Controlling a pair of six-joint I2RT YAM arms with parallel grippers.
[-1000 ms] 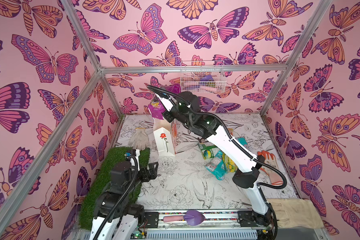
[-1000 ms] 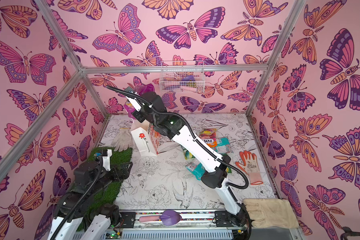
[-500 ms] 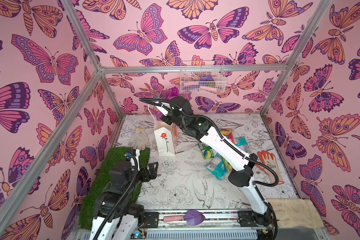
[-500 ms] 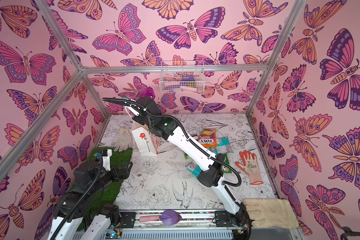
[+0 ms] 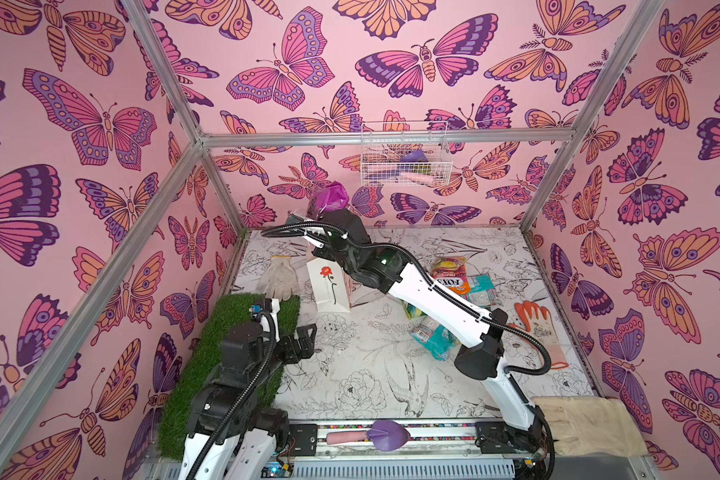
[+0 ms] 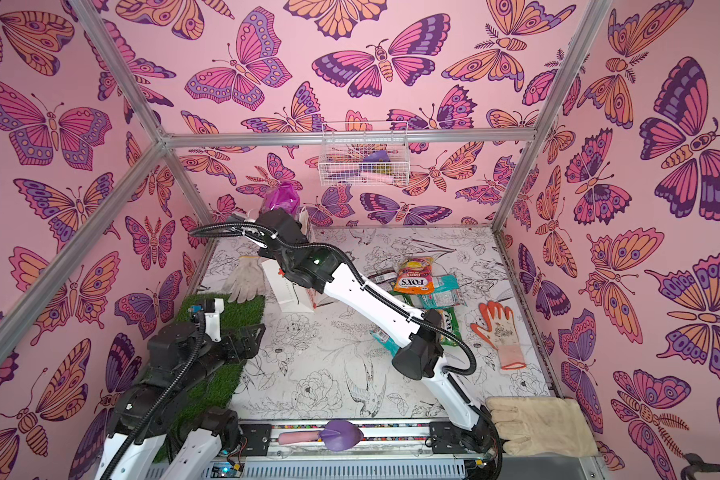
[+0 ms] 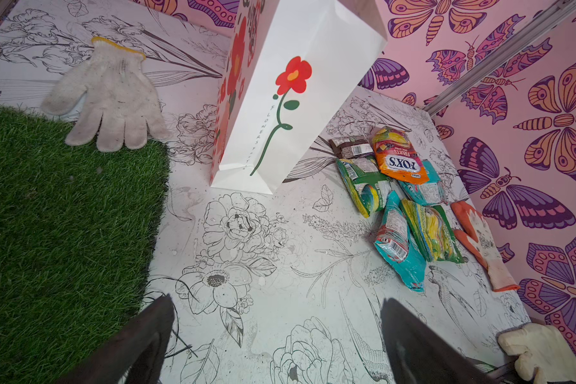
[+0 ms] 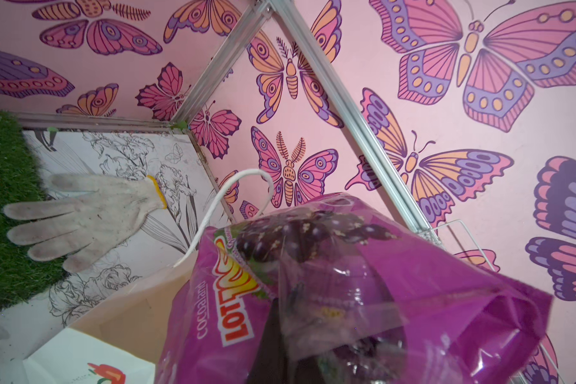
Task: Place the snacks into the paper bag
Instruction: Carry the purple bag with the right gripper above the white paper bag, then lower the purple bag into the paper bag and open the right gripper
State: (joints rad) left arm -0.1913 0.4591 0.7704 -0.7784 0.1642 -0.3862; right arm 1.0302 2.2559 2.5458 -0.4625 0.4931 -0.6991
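While the paper bag (image 5: 328, 286) stands on the floor in both top views, bare floor lies open in front of it. The right arm stretches across, right gripper (image 5: 310, 216) clamped on the purple grape pack (image 5: 329, 199) above the bag. Left wrist: left gripper (image 7: 276, 332), 2 jaws wide apart, empty; snack pile (image 7: 399, 199) beside the bag. Right wrist: pack over the bag's mouth.

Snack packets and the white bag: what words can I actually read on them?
"FOX'S": on the orange bag, upside down.
"FRUITS": next to it on the same bag.
"LOT100": on the purple pack, its end creased.
"cocoaland": beside that.
"FLOWERS": along the stem on the paper bag; the next word is too small.
Teal and green packets: print too small.
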